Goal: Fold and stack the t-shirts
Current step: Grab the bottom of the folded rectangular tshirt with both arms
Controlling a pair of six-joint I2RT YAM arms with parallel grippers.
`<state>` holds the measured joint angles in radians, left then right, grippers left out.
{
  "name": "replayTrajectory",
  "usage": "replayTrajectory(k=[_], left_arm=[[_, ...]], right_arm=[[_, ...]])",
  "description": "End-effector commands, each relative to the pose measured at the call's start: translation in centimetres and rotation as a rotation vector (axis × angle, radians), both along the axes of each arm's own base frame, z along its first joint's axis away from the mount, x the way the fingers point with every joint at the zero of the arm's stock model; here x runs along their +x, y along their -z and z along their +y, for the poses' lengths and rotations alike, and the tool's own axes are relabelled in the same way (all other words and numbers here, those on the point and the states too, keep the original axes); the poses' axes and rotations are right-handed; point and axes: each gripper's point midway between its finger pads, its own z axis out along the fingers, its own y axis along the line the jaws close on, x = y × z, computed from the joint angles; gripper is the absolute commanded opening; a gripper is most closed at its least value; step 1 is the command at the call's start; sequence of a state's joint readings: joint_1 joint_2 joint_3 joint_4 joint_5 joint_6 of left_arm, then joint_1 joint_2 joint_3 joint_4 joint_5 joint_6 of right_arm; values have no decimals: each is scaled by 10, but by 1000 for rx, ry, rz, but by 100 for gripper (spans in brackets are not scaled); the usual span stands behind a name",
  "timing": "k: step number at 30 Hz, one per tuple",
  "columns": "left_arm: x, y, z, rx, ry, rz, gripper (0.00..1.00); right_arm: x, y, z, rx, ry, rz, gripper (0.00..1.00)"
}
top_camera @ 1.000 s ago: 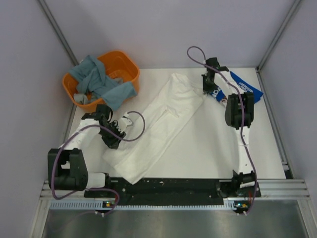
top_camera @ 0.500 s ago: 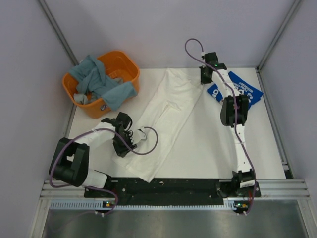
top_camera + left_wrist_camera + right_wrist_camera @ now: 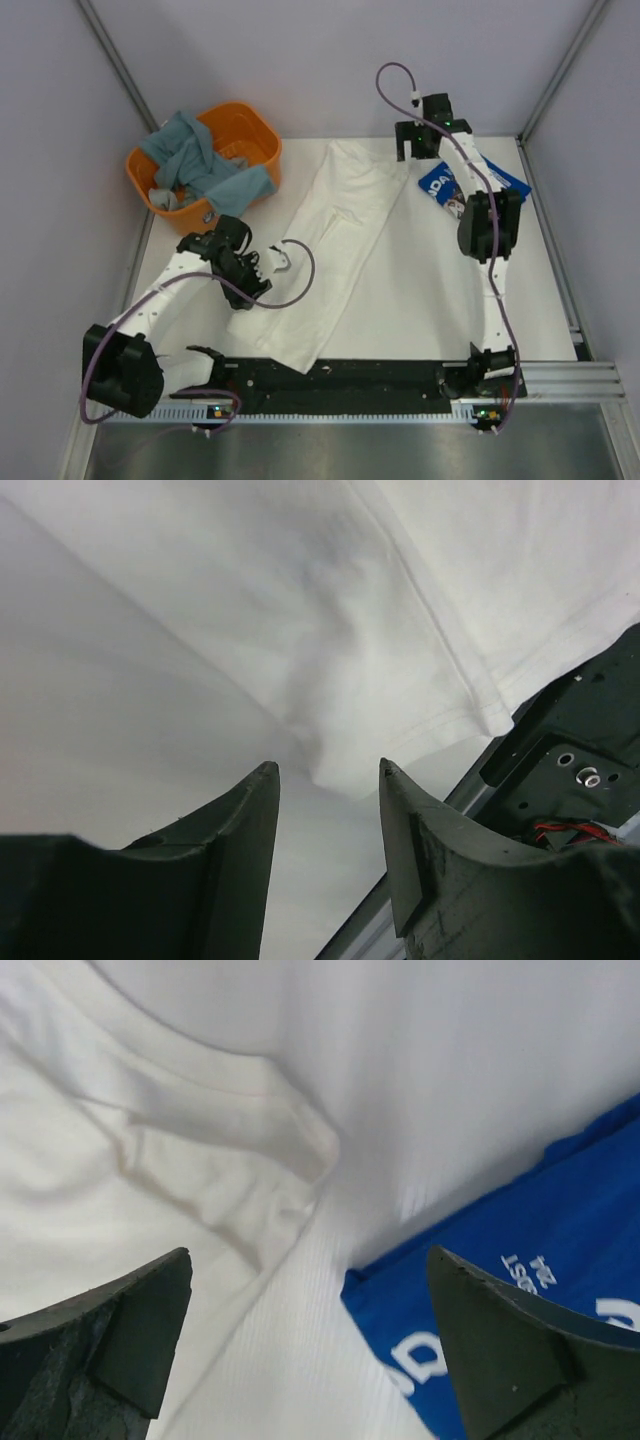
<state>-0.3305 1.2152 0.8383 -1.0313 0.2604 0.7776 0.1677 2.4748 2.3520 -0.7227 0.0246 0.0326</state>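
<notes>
The white t-shirt (image 3: 330, 240) lies folded into a long strip, running diagonally from the back middle of the table to the near edge. Its hem (image 3: 400, 600) fills the left wrist view; no print shows. My left gripper (image 3: 268, 268) (image 3: 326, 765) hovers at the strip's left edge, open, with nothing between its fingers. The blue t-shirt (image 3: 497, 180) with white lettering (image 3: 520, 1260) lies at the back right, partly under my right arm. My right gripper (image 3: 410, 150) (image 3: 308, 1252) stands wide open over the gap between the white shirt's far corner (image 3: 150, 1160) and the blue one.
An orange basket (image 3: 262, 130) at the back left holds teal cloths (image 3: 200, 165) that hang over its rim. The black base rail (image 3: 340, 375) runs along the near edge. Grey walls close in the table on three sides.
My right gripper has opened, let go of the white shirt's far corner and drawn back a little. The left gripper has moved a little to the right, and the shirt's shape is about the same.
</notes>
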Motion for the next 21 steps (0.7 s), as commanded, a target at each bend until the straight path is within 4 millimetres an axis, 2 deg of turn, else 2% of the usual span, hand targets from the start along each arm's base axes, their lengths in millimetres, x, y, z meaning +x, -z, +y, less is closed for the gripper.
replayTrajectory(k=[1, 2, 5, 6, 7, 9, 10, 12, 15, 19, 21], left_arm=[[3, -22, 4, -86, -42, -12, 50], [7, -21, 10, -98, -62, -13, 51], [18, -11, 27, -120, -156, 23, 51], [16, -7, 27, -125, -173, 67, 51], [12, -5, 25, -142, -183, 114, 51], [0, 1, 18, -177, -182, 189, 50], [-3, 6, 18, -179, -179, 192, 50], [-9, 19, 25, -147, -176, 176, 50], [-21, 37, 34, -108, -165, 176, 50], [-22, 48, 34, -105, -188, 202, 51], [-21, 47, 26, -148, -196, 230, 51]], right_arm=[[-42, -165, 41, 183, -157, -272, 99], [-63, -179, 59, 205, -248, -302, 99], [-138, -177, 119, 202, -536, -397, 99], [-174, -178, 147, 212, -658, -444, 98], [-204, -177, 166, 228, -751, -487, 98], [-269, -170, 194, 282, -938, -575, 95], [-306, -181, 206, 297, -1070, -668, 95], [-366, -163, 221, 304, -1290, -739, 91], [-431, -128, 237, 268, -1488, -732, 89], [-495, -62, 257, 120, -1729, -590, 84], [-516, -40, 270, 59, -1824, -568, 81]])
